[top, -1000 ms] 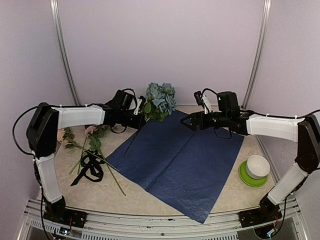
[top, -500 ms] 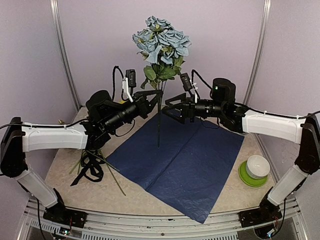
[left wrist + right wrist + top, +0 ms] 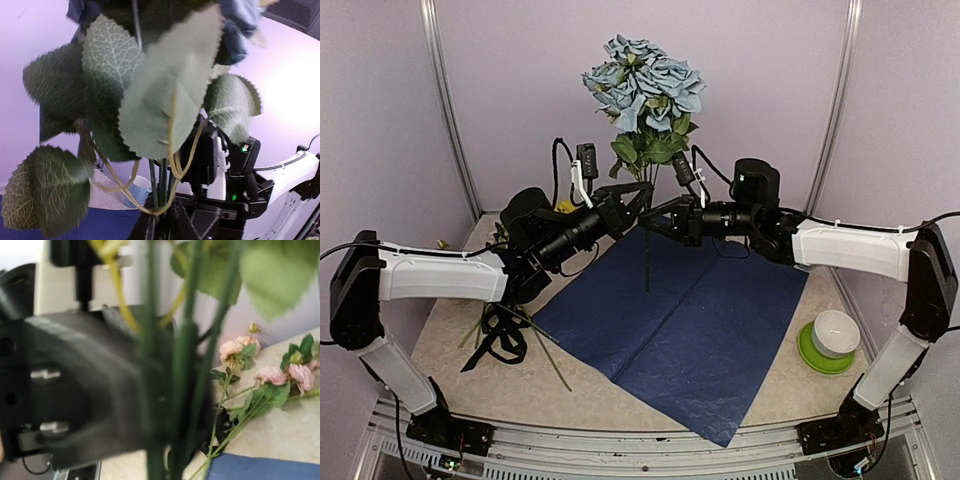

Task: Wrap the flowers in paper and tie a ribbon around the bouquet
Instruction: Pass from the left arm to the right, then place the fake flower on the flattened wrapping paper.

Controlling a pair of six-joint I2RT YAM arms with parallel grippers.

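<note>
My right claw is closed on the long stems of the blue-green flowers. It holds the bunch upright, with the blooms high above both arms and the stem ends down over the dark blue paper. My left claw sits at the same stems from the other side, its tips close to the right one's. I cannot tell whether it grips them or not. The paper lies flat on the desk. Beside its left edge lie the black ribbon, in a loose heap, and the pink flowers.
</note>
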